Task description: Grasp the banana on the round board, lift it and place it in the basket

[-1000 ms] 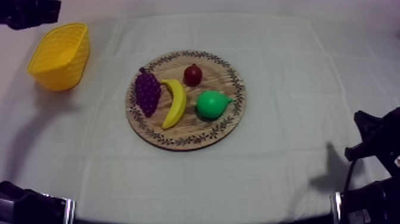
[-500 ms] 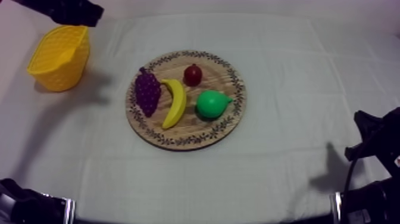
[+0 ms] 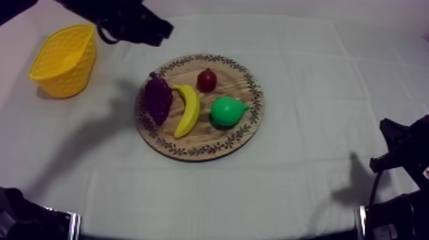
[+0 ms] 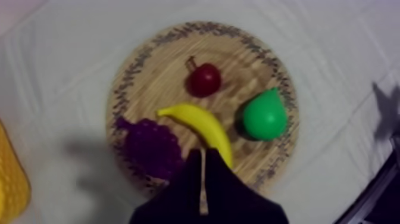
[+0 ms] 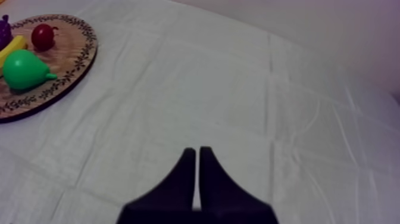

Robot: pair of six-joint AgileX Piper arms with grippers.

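The yellow banana (image 3: 187,110) lies on the round wooden board (image 3: 250,131), between the purple grapes (image 3: 158,97) and the green pear (image 3: 228,111). A small red fruit (image 3: 206,80) sits behind it. My left gripper (image 3: 163,29) hangs high over the cloth beyond the board's far left rim, to the right of the yellow basket (image 3: 64,60). Its fingers lie together as a narrow wedge (image 4: 203,162), seen over the banana (image 4: 199,123) and grapes (image 4: 152,146). My right gripper (image 5: 197,156) is shut on nothing above bare cloth.
My right arm (image 3: 401,153) rests low at the table's right edge, far from the board (image 5: 77,53). The basket stands at the far left with its open top facing up. Grey-white cloth surrounds the board on every side.
My left arm has swung in from the upper left corner, past the basket, to the board's far left rim. The fruit, the basket and the right arm have not moved.
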